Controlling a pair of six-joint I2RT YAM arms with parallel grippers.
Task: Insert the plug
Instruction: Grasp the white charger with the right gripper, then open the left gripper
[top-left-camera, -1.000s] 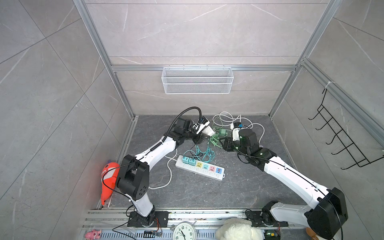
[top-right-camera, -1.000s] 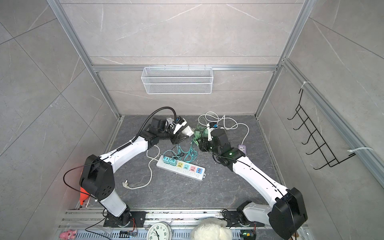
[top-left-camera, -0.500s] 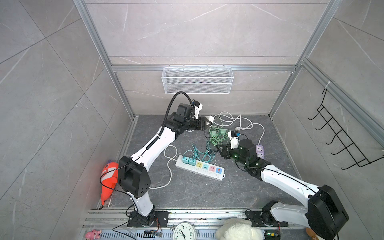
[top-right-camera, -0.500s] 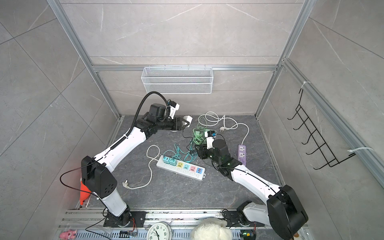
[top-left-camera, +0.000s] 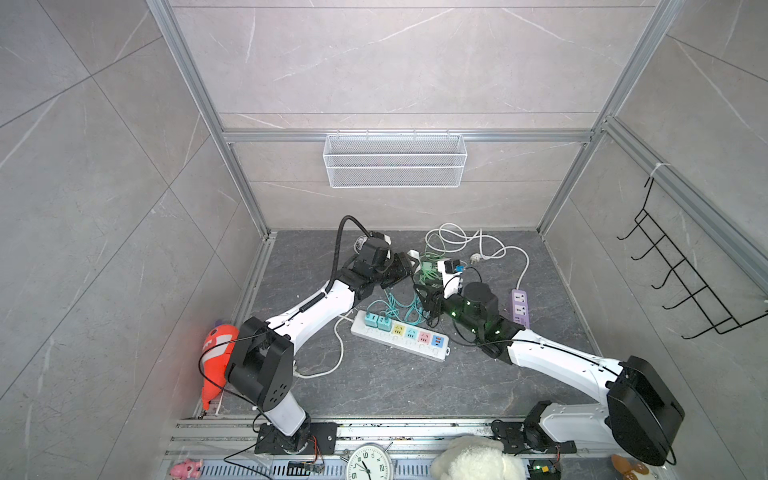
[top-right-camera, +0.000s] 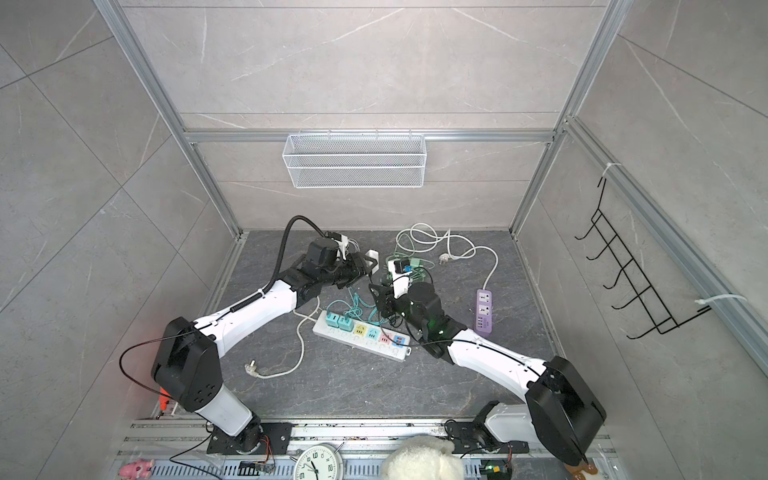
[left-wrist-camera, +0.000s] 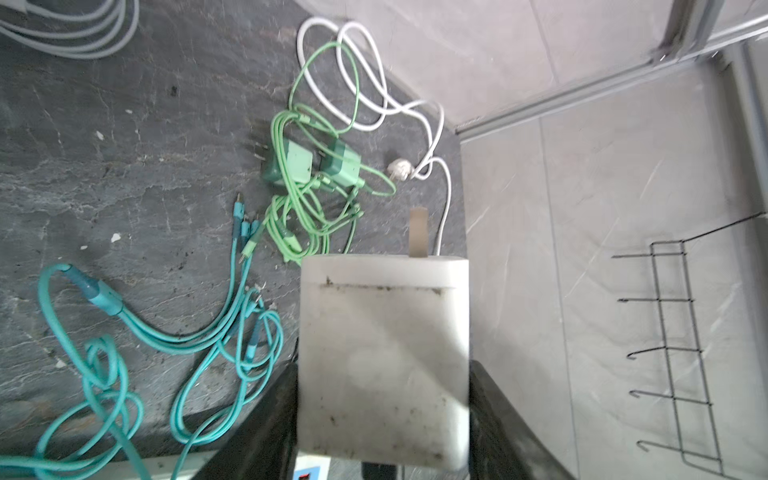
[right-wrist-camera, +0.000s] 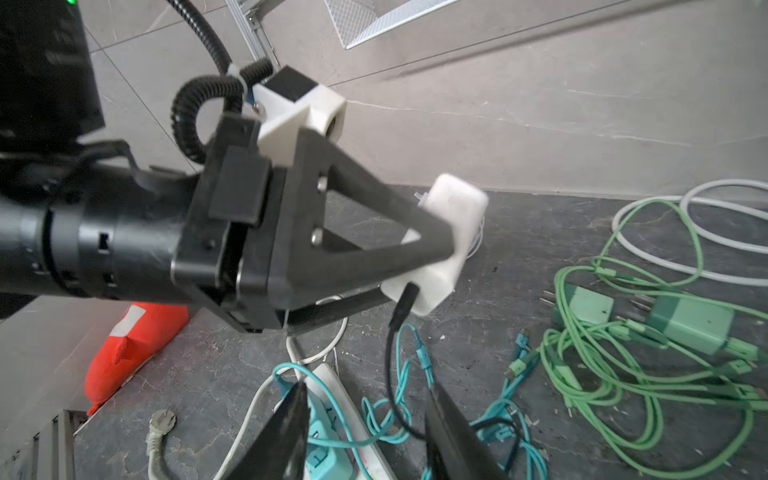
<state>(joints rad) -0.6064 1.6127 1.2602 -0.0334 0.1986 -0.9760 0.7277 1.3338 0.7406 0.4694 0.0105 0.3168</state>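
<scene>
My left gripper (left-wrist-camera: 382, 415) is shut on a white plug block (left-wrist-camera: 382, 353), its flat prong (left-wrist-camera: 417, 232) pointing away from the wrist. In the right wrist view the same plug (right-wrist-camera: 449, 232) sits in the left gripper's black fingers (right-wrist-camera: 415, 249), and a black cable (right-wrist-camera: 399, 316) hangs from it. The white power strip (top-left-camera: 399, 336) with coloured sockets lies on the dark floor, below and nearer than the plug (top-left-camera: 413, 254). My right gripper (right-wrist-camera: 365, 432) is open above and behind the strip, gripping nothing. Both grippers (top-right-camera: 361, 266) (top-right-camera: 380, 297) hover close together.
Teal cables (left-wrist-camera: 208, 332) and green chargers with cords (left-wrist-camera: 311, 166) lie tangled behind the strip. A purple strip (top-left-camera: 519, 307) with white cable is at right. An orange toy (top-left-camera: 216, 353) lies by the left wall. Wire basket (top-left-camera: 395, 160) and hook rack (top-left-camera: 685, 282) hang on the walls.
The left gripper rose with the white plug, then came back down. The right gripper drew closer to it, ending at about the same height as before.
</scene>
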